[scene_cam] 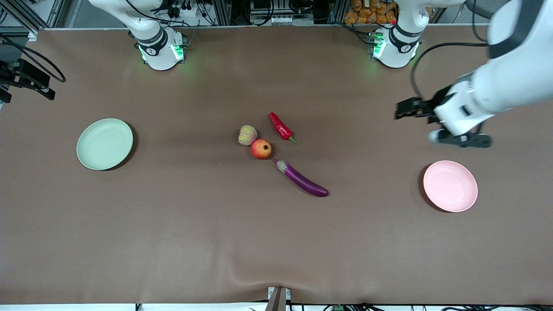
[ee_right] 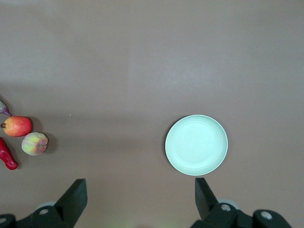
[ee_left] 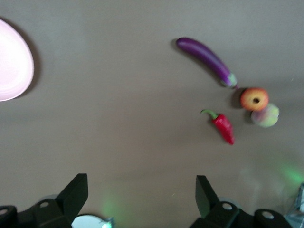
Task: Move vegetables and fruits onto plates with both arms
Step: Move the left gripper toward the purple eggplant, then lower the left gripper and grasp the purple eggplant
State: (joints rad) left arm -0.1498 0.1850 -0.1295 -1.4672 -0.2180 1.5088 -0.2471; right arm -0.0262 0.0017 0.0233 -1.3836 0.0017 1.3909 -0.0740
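A purple eggplant (scene_cam: 302, 179), a red chili (scene_cam: 281, 126), a red-orange pomegranate (scene_cam: 261, 149) and a pale peach (scene_cam: 247, 134) lie close together mid-table. The mint plate (scene_cam: 105, 144) sits toward the right arm's end, and the pink plate (scene_cam: 450, 186) toward the left arm's end. My left gripper (scene_cam: 399, 110) hangs open and holds nothing, over bare cloth beside the pink plate. Its wrist view shows the eggplant (ee_left: 206, 59), chili (ee_left: 223, 126), pomegranate (ee_left: 254, 99), peach (ee_left: 265, 115) and pink plate (ee_left: 12, 61). My right gripper (ee_right: 141, 190) is open over bare cloth beside the mint plate (ee_right: 196, 145); the front view shows it at the far left edge.
Brown cloth (scene_cam: 216, 242) covers the whole table. The two green-lit bases (scene_cam: 162, 52) (scene_cam: 393, 49) stand along the edge farthest from the front camera. My black right gripper with cables (scene_cam: 26, 77) sits at the right arm's end. A small mount (scene_cam: 278, 298) sticks up at the nearest edge.
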